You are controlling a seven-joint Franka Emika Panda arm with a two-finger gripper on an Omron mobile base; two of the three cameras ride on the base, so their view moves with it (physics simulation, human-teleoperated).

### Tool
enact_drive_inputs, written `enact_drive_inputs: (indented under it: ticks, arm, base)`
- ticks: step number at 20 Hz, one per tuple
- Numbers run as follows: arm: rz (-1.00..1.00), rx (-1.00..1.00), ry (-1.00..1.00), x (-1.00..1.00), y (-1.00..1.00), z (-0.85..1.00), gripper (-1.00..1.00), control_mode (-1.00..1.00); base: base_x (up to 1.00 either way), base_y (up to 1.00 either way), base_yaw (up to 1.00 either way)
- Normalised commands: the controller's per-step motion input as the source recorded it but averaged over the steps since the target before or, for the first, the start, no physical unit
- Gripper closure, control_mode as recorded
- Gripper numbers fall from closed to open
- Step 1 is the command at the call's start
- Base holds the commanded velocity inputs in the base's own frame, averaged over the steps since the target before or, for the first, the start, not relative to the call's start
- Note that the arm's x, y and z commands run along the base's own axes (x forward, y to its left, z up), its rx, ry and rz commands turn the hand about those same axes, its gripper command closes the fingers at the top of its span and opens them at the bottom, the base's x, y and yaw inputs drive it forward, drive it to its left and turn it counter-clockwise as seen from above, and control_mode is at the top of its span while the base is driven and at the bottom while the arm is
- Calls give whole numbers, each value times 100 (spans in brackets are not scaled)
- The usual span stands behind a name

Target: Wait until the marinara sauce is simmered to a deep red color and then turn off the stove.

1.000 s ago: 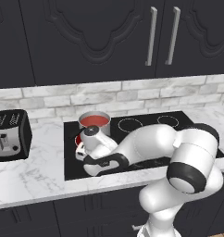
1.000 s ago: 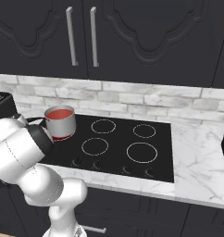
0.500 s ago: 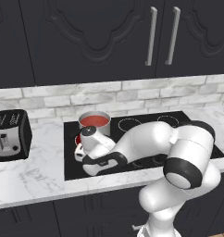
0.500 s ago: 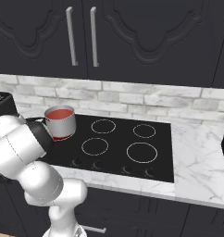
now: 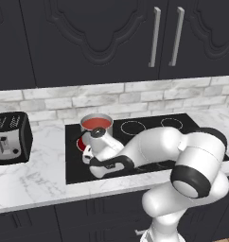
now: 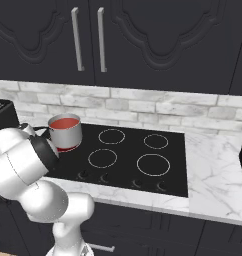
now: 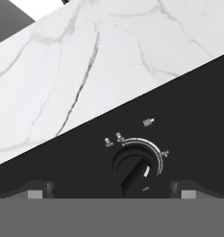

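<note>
One small round steel saucepan (image 6: 66, 132) sits on the rear-left burner of the flat black glass stove (image 6: 163, 175), filled to near its rim with smooth, opaque light-red marinara sauce (image 5: 96, 123). The burner ring beneath the pan glows red; four other white ring outlines mark the glass to the pan's right. A row of small dark knobs lines the stove's front edge. In the hand view, one round dark knob (image 7: 134, 170) with a white pointer mark and a curved white dial scale lies between the two dark tips of the gripper (image 7: 112, 189), which stand spread wide, one on each side of the knob and touching nothing. The white arm reaches low over the stove's front-left corner, just in front of the saucepan. Left of the stove stands one boxy black-and-silver toaster (image 5: 10, 138). The stove is set into a white marble counter (image 6: 218, 185) veined in grey, backed by pale brick tile (image 5: 135, 97) beneath dark panelled cabinets (image 5: 97, 38) with two slim metal handles.
</note>
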Motion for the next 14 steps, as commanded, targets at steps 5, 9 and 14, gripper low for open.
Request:
enact_drive_inputs:
  ticks: [5, 9, 14]
  arm:
    - [0, 0, 0, 0, 0, -3, -100, -100]
    - [0, 0, 1, 0, 2, -9, -100, -100]
    - [0, 0, 1, 0, 4, -9, -100, -100]
  base:
    - [0, 0, 0]
    - [0, 0, 0]
    - [0, 0, 0]
